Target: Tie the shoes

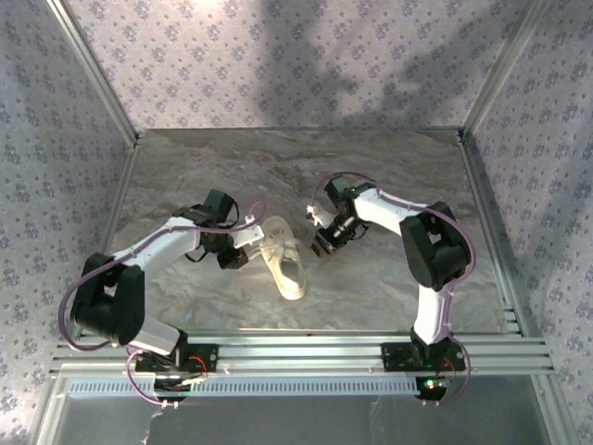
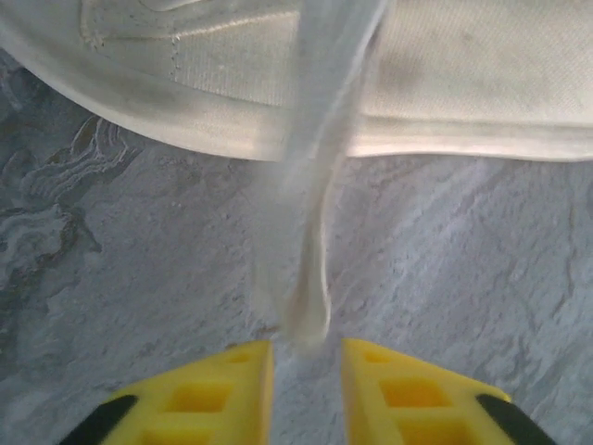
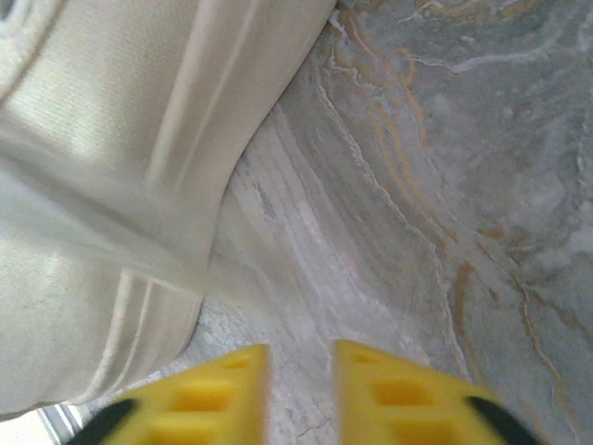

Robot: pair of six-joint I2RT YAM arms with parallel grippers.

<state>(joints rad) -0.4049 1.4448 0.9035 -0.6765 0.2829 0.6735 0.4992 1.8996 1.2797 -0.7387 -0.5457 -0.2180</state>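
Note:
The shoe (image 1: 283, 262), a small cream-white sneaker, lies on the marble table between both arms. My left gripper (image 1: 245, 243) is at its left side and my right gripper (image 1: 325, 243) at its right side. In the left wrist view the shoe (image 2: 463, 83) spans the top, and a blurred white lace loop (image 2: 310, 278) hangs down to just ahead of my left gripper (image 2: 308, 348), whose yellow fingers stand apart with nothing between them. In the right wrist view the shoe (image 3: 83, 185) is on the left with a blurred lace (image 3: 139, 250) across it. My right gripper (image 3: 301, 350) is open over bare table.
The grey marble tabletop (image 1: 389, 167) stretches behind and to the right of the shoe. Patterned fabric walls (image 1: 278, 56) with metal posts close in three sides. Aluminium rails (image 1: 306, 352) run along the near edge by the arm bases.

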